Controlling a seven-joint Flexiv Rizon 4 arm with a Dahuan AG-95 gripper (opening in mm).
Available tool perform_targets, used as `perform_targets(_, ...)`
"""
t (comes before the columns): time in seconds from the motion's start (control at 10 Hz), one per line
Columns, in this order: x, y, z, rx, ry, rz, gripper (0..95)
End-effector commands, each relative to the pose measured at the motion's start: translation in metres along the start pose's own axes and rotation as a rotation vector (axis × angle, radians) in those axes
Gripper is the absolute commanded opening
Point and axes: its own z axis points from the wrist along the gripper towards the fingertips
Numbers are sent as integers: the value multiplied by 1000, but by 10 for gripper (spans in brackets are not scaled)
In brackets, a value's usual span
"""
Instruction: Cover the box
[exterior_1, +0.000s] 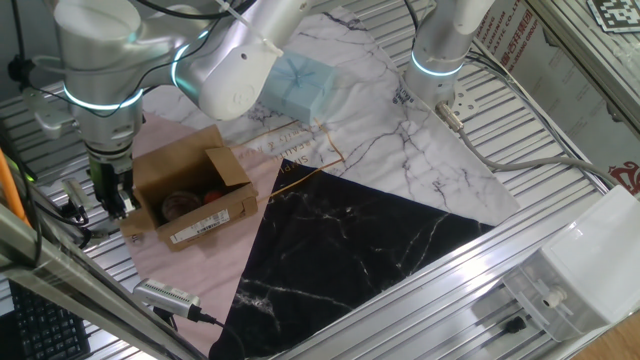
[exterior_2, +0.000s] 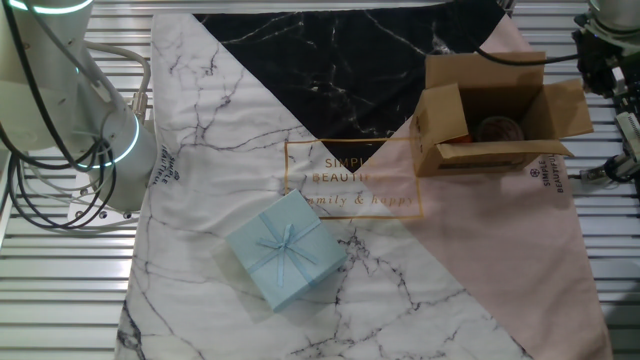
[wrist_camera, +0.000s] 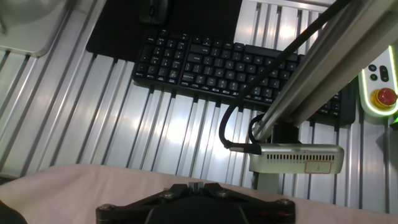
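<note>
Box: the box (exterior_1: 190, 195) sits open on the pink corner of the cloth (exterior_2: 500, 260), flaps splayed.
Gripper: the gripper (exterior_1: 113, 195) hangs just beside one end flap, apparently ready to fold it.
Jaws: pressed together, gripping nothing.

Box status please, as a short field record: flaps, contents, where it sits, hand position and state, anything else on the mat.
box: brown carton, white label on one long side
flaps: all up, top open
contents: a round item and a red-orange item inside; kinds unclear
location: pink corner of the marble-print mat
hand: beside the box's short end, outside it; fingers look closed in the hand view, holding nothing
other: pale blue gift box on the white part of the mat, apart from the carton
</note>
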Motion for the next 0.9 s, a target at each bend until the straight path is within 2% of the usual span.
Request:
perform_targets(0.1,0,0,1,-3,-1,-1,0)
perform_targets(0.9,-1,1,0,-5,7,-1,0)
